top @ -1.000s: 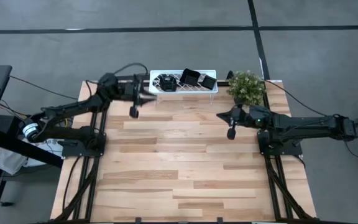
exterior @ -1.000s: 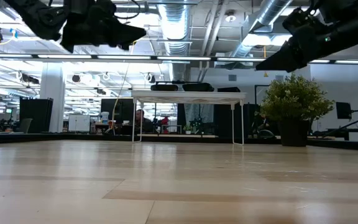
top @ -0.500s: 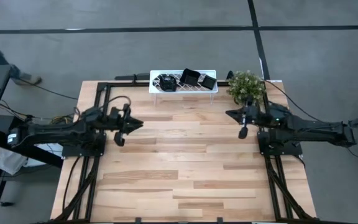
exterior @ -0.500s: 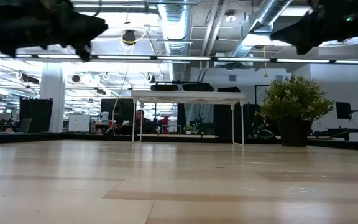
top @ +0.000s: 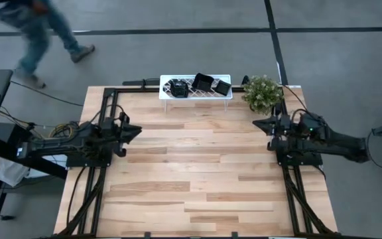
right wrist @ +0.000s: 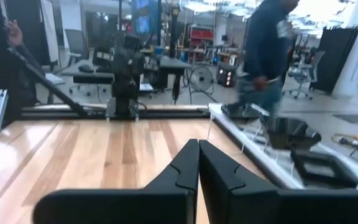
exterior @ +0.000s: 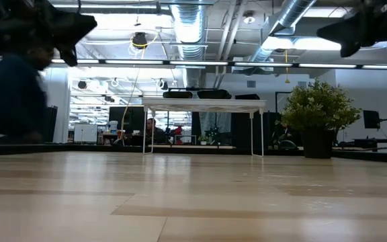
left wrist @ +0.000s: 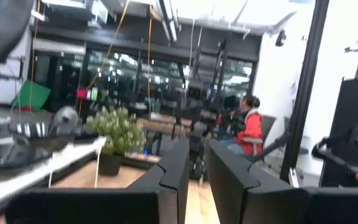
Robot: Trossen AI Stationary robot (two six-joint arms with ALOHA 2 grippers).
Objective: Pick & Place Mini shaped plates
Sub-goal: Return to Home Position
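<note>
While both arms draw back to the two sides of the wooden table [top: 197,186], the mini shaped plates [exterior: 213,94] all sit on top of the white rack [top: 208,95] at the far edge. From above I see three black spots on it. The bumpy plate [top: 176,87] is on the left arm's end of the rack. The square plate [top: 202,82] is in the middle, and the small plate [top: 222,87] is just beside it, on the end near the green plant [top: 263,93]. I cannot tell if any is a pile.

The left gripper [top: 130,131] is over the left side of the table and points toward the middle. Its two fingers [left wrist: 173,174] are close, with a thin gap between them, and it is empty. The right gripper [top: 264,124] is over the right side, near the plant, well apart from the rack. Its fingers [right wrist: 176,174] are pressed together, and it is empty too.

A person [top: 40,26] walks on the grey floor past the far left corner.
</note>
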